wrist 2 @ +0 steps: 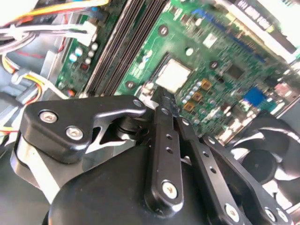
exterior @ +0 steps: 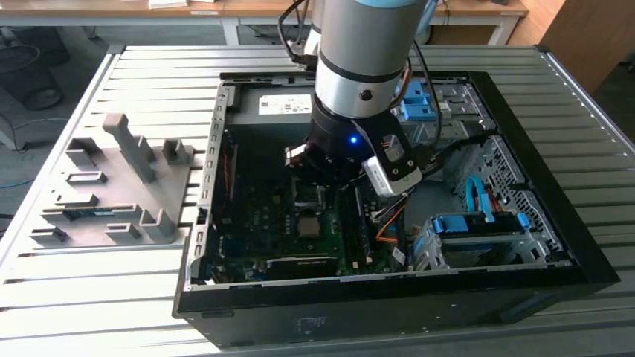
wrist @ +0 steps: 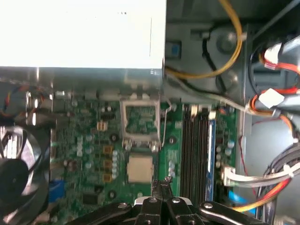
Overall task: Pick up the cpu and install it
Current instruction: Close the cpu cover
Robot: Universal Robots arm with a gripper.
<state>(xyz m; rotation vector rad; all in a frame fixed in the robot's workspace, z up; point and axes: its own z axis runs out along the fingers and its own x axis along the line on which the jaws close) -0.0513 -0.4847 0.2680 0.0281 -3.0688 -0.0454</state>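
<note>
The cpu (wrist: 139, 168) is a silver square lying flat in its socket on the green motherboard (wrist: 89, 136); it also shows in the second wrist view (wrist 2: 173, 75) and in the exterior view (exterior: 309, 225). The socket's metal retention frame (wrist: 140, 119) stands swung open beside it. My gripper (wrist: 162, 183) hovers just off one edge of the cpu, fingers pressed together with nothing between them. In the second wrist view the black fingertips (wrist 2: 164, 96) meet right at the cpu's corner. The arm (exterior: 362, 74) reaches down into the open computer case (exterior: 555, 201).
Dark memory slots (wrist: 197, 150) run beside the socket. A black fan (wrist: 14, 164) sits on the other side. Bundled orange, yellow and white cables (wrist: 276, 183) hang near the case wall. A grey fixture tray (exterior: 109, 193) stands on the slatted table at the exterior view's left.
</note>
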